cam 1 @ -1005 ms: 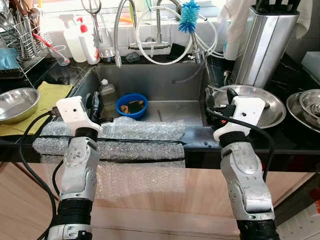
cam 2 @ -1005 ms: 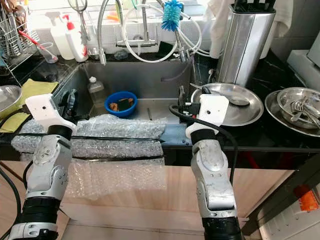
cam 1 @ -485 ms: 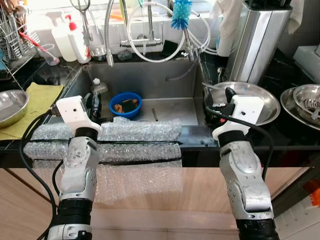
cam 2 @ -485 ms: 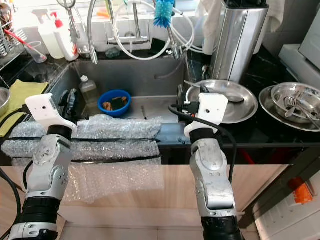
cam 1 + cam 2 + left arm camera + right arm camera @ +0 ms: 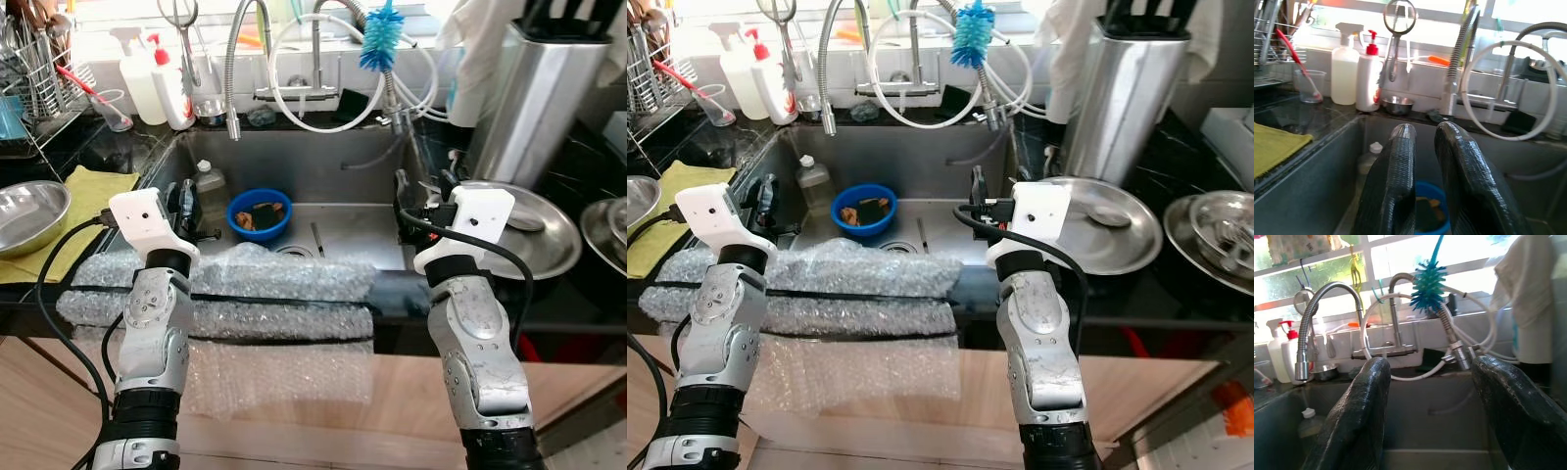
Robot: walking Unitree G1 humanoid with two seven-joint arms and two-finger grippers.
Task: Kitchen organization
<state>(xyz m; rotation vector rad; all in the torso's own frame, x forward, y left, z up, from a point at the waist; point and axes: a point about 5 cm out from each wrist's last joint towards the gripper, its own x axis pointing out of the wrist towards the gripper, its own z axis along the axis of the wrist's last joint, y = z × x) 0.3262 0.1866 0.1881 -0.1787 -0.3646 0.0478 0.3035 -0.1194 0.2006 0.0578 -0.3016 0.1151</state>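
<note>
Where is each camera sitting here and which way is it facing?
Left eye view: on the head, looking down at the steel sink; both silver arms show.
Right eye view: beside it, same scene, with the round blue bowl.
Left wrist view: on the left arm, along the left gripper toward the back wall.
Right wrist view: on the right arm, along the right gripper toward the blue bottle brush.
Shared: both wrist views catch the flexible metal faucet.
</note>
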